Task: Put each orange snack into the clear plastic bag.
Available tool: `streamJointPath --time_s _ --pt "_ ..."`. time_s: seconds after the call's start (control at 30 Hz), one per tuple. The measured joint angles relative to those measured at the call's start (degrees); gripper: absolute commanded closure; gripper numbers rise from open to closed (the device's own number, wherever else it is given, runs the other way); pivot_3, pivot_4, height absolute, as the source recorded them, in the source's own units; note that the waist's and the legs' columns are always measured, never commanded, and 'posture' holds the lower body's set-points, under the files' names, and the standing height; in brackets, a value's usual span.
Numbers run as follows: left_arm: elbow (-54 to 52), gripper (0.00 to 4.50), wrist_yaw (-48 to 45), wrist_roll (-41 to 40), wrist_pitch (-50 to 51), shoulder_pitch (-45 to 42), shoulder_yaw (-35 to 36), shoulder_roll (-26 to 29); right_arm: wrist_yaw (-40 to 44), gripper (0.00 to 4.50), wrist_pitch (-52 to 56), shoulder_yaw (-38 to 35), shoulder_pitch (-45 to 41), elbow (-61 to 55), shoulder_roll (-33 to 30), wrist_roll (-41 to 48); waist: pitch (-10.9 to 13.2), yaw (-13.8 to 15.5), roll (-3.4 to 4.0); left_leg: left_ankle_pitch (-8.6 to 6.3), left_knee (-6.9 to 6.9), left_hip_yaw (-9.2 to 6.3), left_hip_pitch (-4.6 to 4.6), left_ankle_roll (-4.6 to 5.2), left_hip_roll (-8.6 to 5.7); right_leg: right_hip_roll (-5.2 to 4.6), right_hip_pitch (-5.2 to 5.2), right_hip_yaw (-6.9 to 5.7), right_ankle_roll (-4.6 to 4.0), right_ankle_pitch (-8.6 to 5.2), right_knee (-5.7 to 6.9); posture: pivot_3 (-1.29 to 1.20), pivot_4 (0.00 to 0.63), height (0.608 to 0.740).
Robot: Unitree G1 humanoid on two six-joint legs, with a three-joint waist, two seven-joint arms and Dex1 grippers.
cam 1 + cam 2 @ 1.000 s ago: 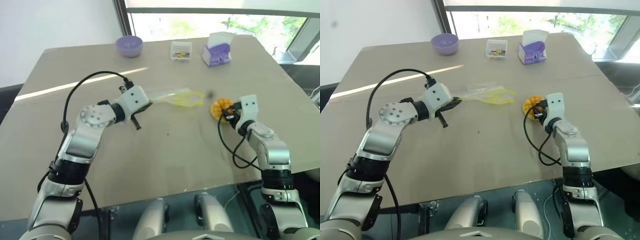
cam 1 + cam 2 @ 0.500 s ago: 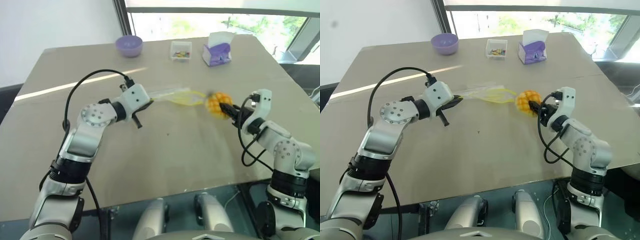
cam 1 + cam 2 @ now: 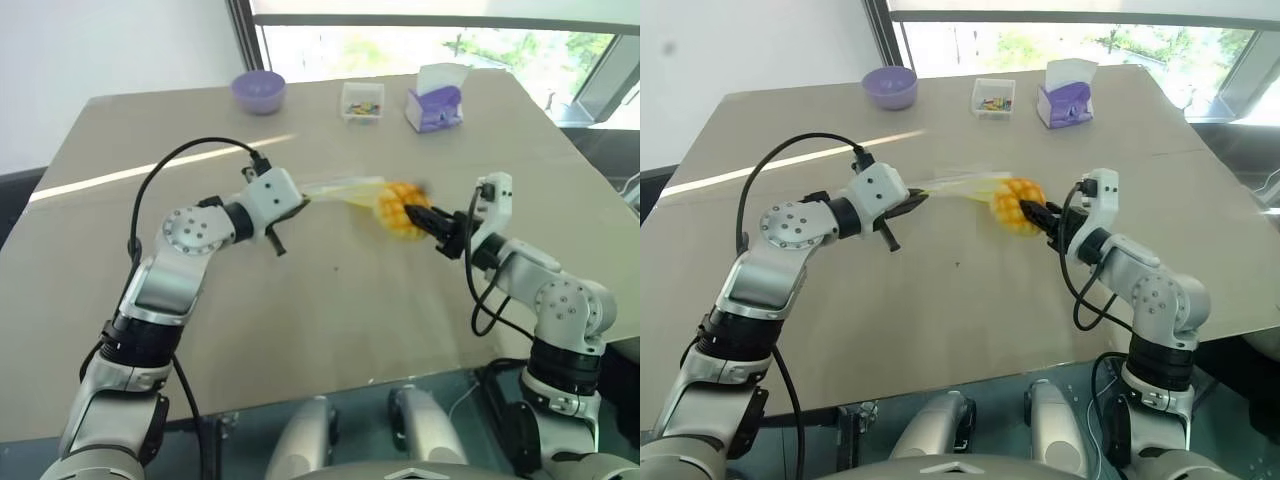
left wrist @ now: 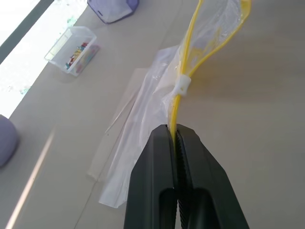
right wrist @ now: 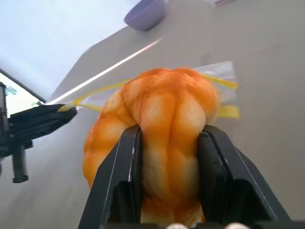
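Left gripper (image 3: 297, 205) pinches the clear plastic bag (image 3: 345, 191) by its yellow zip strip, lifting the mouth at frame centre so the right gripper (image 3: 420, 217), clamped on the orange bun (image 3: 397, 210) above the counter (image 3: 330, 300), can feed it in.

A tan table (image 3: 330, 330) under a bright window (image 3: 430, 45)

We see a white wall (image 3: 100, 60) at upper left, daylit glass along the top, and a sunlit streak (image 3: 150, 172) crossing the table's left part.
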Motion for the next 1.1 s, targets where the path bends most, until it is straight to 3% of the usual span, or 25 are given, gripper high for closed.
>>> streamJointPath --time_s 0.47,0.8,1.1 --pt "-3.08 4.5 -1.84 0.35 -10.01 4.98 -0.55 -0.13 -2.84 2.91 3.88 -0.16 -5.58 13.14 2.53 4.15 0.01 -0.18 0.01 0.0 -0.02 0.02 0.01 0.0 0.0 0.0 -0.01 0.02 -0.01 0.0 0.0 0.0 0.15 0.74" --pt "-2.85 4.5 -5.03 1.69 -20.15 8.55 -2.23 1.99 -10.81 2.91 5.57 -4.92 -10.87 19.51 8.3 7.52 0.02 -0.07 0.04 -0.01 -0.03 0.01 -0.02 0.01 -0.01 -0.02 -0.04 0.0 -0.01 0.0 0.0 0.0 0.15 0.74" --pt "-2.35 4.5 -9.49 -5.41 -18.3 8.04 -0.04 1.49 -5.7 2.91 -5.68 9.5 -8.43 17.46 2.62 -3.28 0.03 -0.24 0.05 -0.01 -0.03 0.03 -0.01 0.02 -0.01 0.03 -0.05 -0.01 0.0 0.0 -0.01 0.0 0.15 0.74"
